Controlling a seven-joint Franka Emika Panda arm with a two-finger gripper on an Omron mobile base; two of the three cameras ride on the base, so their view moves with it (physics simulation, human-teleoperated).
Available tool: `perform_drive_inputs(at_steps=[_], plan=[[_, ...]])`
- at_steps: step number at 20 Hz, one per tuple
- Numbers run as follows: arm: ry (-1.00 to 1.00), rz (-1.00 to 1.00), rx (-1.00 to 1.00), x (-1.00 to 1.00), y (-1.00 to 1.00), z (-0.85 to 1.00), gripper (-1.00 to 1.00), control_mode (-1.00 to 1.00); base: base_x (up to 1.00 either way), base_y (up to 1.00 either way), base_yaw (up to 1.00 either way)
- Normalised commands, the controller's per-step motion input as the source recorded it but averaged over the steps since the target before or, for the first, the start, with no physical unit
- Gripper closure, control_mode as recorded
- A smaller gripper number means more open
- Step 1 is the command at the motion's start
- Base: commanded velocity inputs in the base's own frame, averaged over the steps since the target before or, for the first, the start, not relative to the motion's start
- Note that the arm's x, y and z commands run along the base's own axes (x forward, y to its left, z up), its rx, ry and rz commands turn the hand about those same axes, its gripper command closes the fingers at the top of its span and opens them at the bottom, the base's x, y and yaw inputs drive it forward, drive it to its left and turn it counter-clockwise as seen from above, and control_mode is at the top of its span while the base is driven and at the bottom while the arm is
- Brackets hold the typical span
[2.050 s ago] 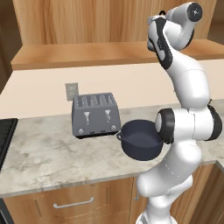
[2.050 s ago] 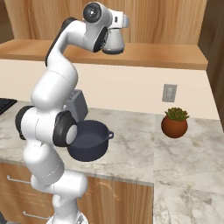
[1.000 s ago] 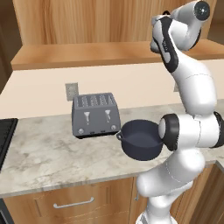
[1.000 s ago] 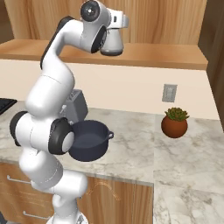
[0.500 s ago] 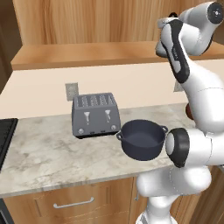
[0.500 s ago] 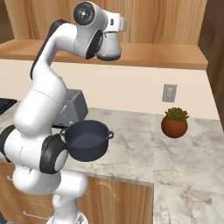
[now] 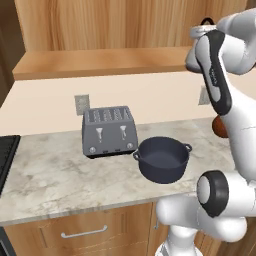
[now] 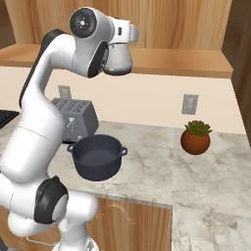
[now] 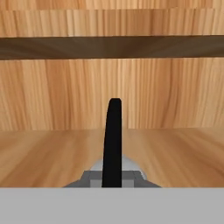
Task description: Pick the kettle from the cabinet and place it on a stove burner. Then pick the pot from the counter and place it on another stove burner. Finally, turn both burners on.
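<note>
In the hand view the kettle's thin black arched handle (image 9: pixel 113 131) rises edge-on from the bottom centre. Its silver body (image 9: pixel 124 165) hangs in the air in front of the wooden cabinet shelf (image 9: pixel 48 153). My gripper (image 9: pixel 113 181) is shut on that handle, fingertips hidden. In the left base view the handle (image 7: pixel 206 21) peeks over my raised hand (image 7: pixel 201 34) in front of the cabinet (image 7: pixel 100 62). The dark blue-grey pot (image 7: pixel 162 159) (image 8: pixel 97 157) stands on the marbled counter (image 7: pixel 50 175) (image 8: pixel 147 171), below and apart from the hand (image 8: pixel 121 51). A black stove edge (image 7: pixel 7 160) (image 8: pixel 5 116) shows at the left.
A boxy grey toaster (image 7: pixel 109 131) (image 8: pixel 73 117) stands just behind the pot. A terracotta plant pot (image 8: pixel 196 138) sits on the counter to the right, partly behind my arm (image 7: pixel 218 127). Wall outlets (image 7: pixel 81 103) (image 8: pixel 189 104) are on the backsplash. Wooden drawers (image 7: pixel 85 231) lie below.
My arm's lower links and elbow have swung sideways while the hand has drawn the kettle back from the cabinet shelf. The pot and toaster have not moved.
</note>
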Motion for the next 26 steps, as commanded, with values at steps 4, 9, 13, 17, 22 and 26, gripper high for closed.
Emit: perform_drive_inputs(at_steps=[4,9,13,17,22,26], plan=[[0.0,0.0,0.0,-0.68,0.0,0.0,1.0,-1.0,0.0,0.0,0.0],[0.0,0.0,0.0,-0.67,0.0,0.0,1.0,-1.0,0.0,0.0,0.0],[0.0,0.0,0.0,-0.66,0.0,0.0,1.0,-1.0,0.0,0.0,0.0],[0.0,0.0,0.0,-0.64,0.0,0.0,1.0,-1.0,0.0,0.0,0.0],[0.0,0.0,0.0,-0.64,0.0,0.0,1.0,-1.0,0.0,0.0,0.0],[0.0,0.0,0.0,-0.65,0.0,-0.01,1.0,-1.0,0.0,0.0,0.0]])
